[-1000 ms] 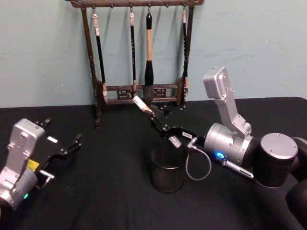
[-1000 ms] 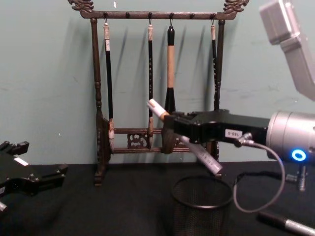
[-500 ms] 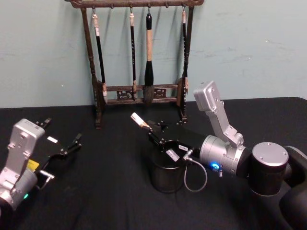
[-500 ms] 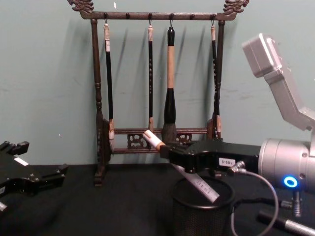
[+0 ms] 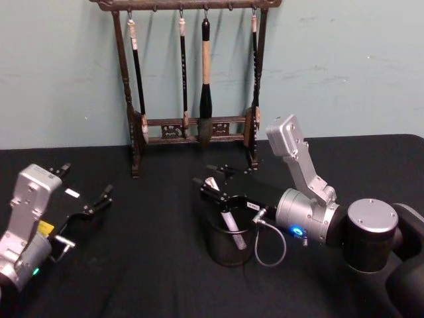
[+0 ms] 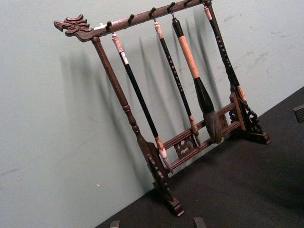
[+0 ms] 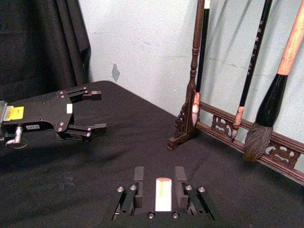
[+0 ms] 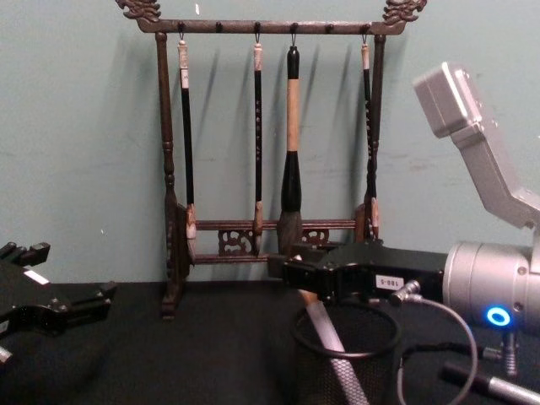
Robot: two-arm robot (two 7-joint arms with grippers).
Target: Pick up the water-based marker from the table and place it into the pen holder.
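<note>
The left gripper [image 7: 97, 111] sits parked at the near left of the black-draped table [image 5: 146, 265], its fingers spread wide and gripping nothing. Right of centre, the round black mesh pen holder [image 5: 225, 255] stands upright. The water-based marker [image 5: 230, 223] rests inside the cup, leaning, with its lower end down in the mesh and its top poking above the rim. The right gripper [image 5: 207, 179] hovers level just over the holder's mouth. Its jaws are parted on either side of the marker's top, and the right wrist view shows a gap on each side. Against the far edge of the table, a dark wooden brush rack [image 8: 228, 225] holds four hanging brushes before a pale green wall [image 5: 344, 66].
</note>
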